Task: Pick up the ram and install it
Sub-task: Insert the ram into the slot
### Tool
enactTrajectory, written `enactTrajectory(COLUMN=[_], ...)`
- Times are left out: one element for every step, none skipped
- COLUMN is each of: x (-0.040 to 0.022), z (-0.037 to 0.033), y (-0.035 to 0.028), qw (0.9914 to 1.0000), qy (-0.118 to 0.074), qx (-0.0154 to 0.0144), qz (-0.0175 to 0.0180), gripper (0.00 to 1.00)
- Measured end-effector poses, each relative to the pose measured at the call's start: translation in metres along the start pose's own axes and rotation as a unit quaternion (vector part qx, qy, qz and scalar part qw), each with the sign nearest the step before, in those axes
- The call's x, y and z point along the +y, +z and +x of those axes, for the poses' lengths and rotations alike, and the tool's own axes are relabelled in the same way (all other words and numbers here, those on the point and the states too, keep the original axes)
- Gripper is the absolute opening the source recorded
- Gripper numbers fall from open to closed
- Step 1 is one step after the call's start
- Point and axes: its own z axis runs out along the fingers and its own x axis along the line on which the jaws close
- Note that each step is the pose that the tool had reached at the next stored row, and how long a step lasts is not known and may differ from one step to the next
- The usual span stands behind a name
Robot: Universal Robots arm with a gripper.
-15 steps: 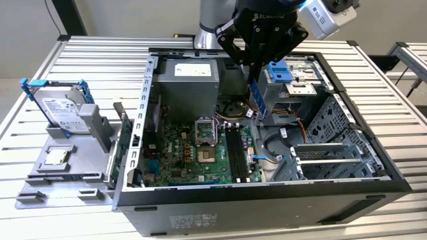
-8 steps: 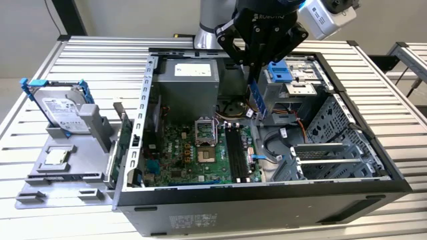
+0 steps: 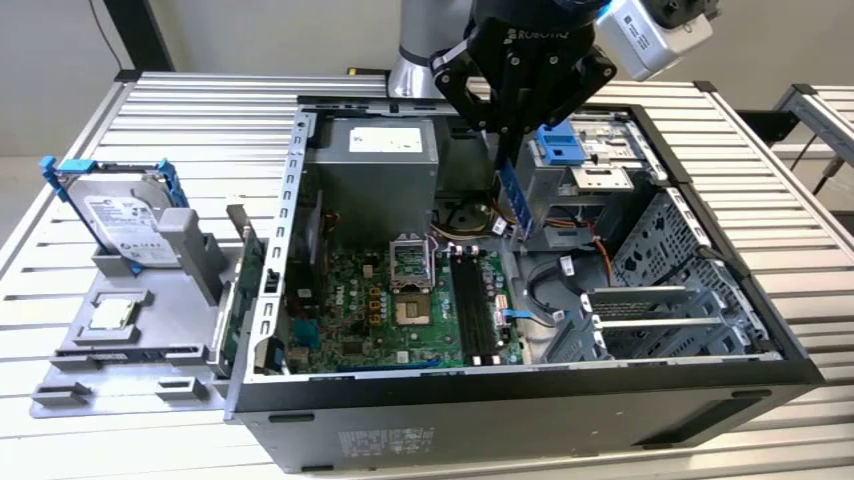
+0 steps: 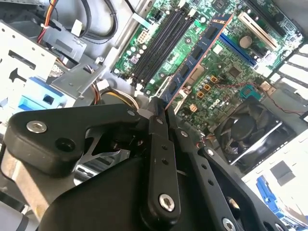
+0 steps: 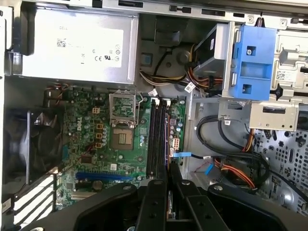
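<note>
Exterior view: a slatted metal table (image 3: 187,110) carries an open desktop case (image 3: 534,410) of dark painted sheet steel, its perforated drive cage at three o'clock and a boxy grey power supply (image 3: 380,165) at ten to eleven o'clock inside it. On the case floor lies the green motherboard (image 3: 387,310), matte and crowded with small components. Four long black memory slots (image 3: 470,305) run from twelve to six o'clock along its three o'clock edge. A silver hard drive (image 3: 127,220) in a blue plastic bracket stands on a grey holder at nine o'clock of the case. The black gripper (image 3: 505,128) hangs over the case at its twelve o'clock side, its fingers drawn tight onto one end of the ram (image 3: 515,195). This thin, rigid, dark bluish stick points down into the case and leans slightly, its free end above the twelve o'clock end of the slots. In the second wrist view the gripper (image 4: 162,109) pinches the ram (image 4: 197,53) between flat metal fingers, and the flat face shows dark rectangular chips. Risk, as a judgement: the ram is held by one end, so contact with a slot wall could pivot it in the fingers. A tilted entry could jam it against a slot latch or strain its contact edge. The loose cables (image 5: 231,168) seen in the first wrist view beside the slots could also snag it.
</note>
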Motion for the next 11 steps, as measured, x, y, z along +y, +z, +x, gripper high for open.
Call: enactTrajectory(x=[0.0000,0.0000,0.0000,0.0000,0.0000,0.0000,0.0000,0.0000,0.0000,0.0000,0.0000], z=[0.0000,0.0000,0.0000,0.0000,0.0000,0.0000,0.0000,0.0000,0.0000,-0.0001,0.0000], y=[0.0003,0.0006,0.0010,0.0014,0.0019,0.0022,0.0025,0.0028,0.0031,0.0033,0.0035], qw=[1.00000,1.00000,1.00000,1.00000,1.00000,1.00000,1.00000,1.00000,1.00000,1.00000,1.00000], qy=[0.000,0.001,0.001,0.001,0.002,0.002,0.002,0.002,0.002,0.002,0.003], qx=[0.0000,0.0000,0.0000,0.0000,0.0000,0.0000,0.0000,0.0000,0.0000,0.0000,0.0000], qz=[0.0001,0.0002,0.0002,0.0002,0.0003,0.0005,0.0006,0.0008,0.0010,0.0012,0.0015], gripper=[0.00,0.00,0.00,0.00,0.00,0.00,0.00,0.00,0.00,0.00,0.00])
